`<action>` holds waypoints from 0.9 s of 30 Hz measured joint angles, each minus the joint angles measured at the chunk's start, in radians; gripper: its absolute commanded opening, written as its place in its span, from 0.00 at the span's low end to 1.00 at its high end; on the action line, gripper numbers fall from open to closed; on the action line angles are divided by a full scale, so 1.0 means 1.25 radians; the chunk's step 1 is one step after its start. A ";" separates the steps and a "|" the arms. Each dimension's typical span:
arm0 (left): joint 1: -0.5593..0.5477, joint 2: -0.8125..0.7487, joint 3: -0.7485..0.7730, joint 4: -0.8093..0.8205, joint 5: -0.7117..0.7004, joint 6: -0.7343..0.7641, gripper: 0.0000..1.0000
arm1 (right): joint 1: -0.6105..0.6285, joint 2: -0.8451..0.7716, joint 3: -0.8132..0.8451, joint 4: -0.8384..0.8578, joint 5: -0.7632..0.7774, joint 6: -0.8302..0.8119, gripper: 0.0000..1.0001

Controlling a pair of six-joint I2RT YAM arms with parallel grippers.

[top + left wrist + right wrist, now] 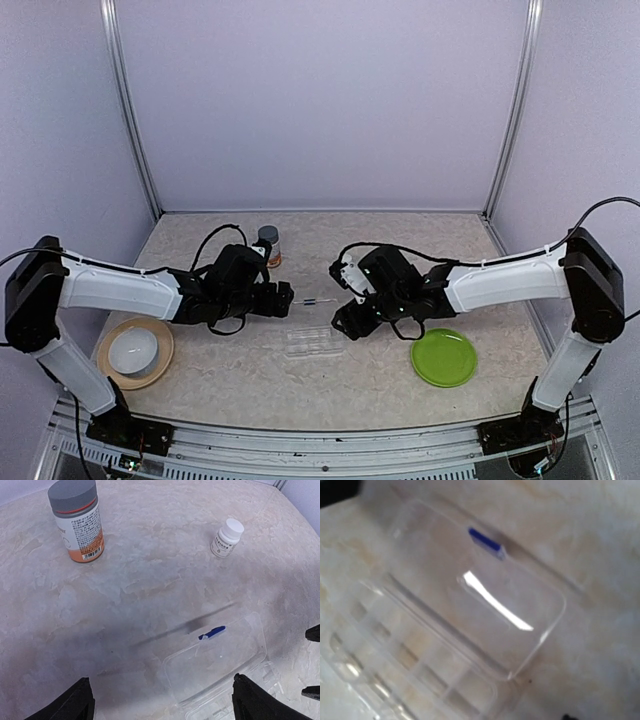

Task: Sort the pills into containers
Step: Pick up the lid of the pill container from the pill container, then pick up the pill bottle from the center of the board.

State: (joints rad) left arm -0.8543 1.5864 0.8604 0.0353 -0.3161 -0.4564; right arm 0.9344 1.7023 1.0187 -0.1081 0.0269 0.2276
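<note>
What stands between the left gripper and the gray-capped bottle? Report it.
Nothing visible: only bare table lies between the left gripper and the gray-capped bottle. The clear box sits off to the right of that path.

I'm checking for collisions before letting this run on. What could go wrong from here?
1. The left tool, jaws wide, hovers by the open lid of the clear pill box while the right tool sits close at its other end; they might clash or shove the light box.
2. The box is transparent, so a finger could catch its lid or blue latch.
3. The gray-capped bottle stands close behind the left tool; a swing might topple it.
</note>
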 measured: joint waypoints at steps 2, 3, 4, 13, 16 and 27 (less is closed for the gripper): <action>-0.003 -0.003 -0.012 -0.001 -0.002 -0.006 0.94 | -0.001 0.009 0.000 -0.011 0.000 0.018 0.66; -0.004 -0.003 -0.016 -0.001 -0.002 -0.008 0.94 | -0.002 0.014 0.000 -0.014 0.000 0.023 0.66; -0.005 -0.003 -0.017 -0.001 -0.003 -0.009 0.95 | -0.002 0.020 0.000 -0.017 0.000 0.029 0.66; -0.020 -0.016 -0.053 0.002 -0.005 -0.041 0.99 | -0.040 0.037 0.000 -0.030 0.006 0.051 0.82; -0.026 -0.025 -0.073 0.009 -0.005 -0.049 0.99 | -0.089 0.037 0.000 -0.030 0.010 0.052 0.89; -0.108 -0.063 -0.099 0.029 -0.017 -0.056 0.99 | -0.206 0.151 0.237 -0.063 0.027 0.003 0.94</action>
State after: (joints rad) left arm -0.9890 1.5070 0.7372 0.0715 -0.3370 -0.5270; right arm 0.6773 1.8908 1.3148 -0.1867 0.0605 0.2317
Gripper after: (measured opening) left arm 0.988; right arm 0.945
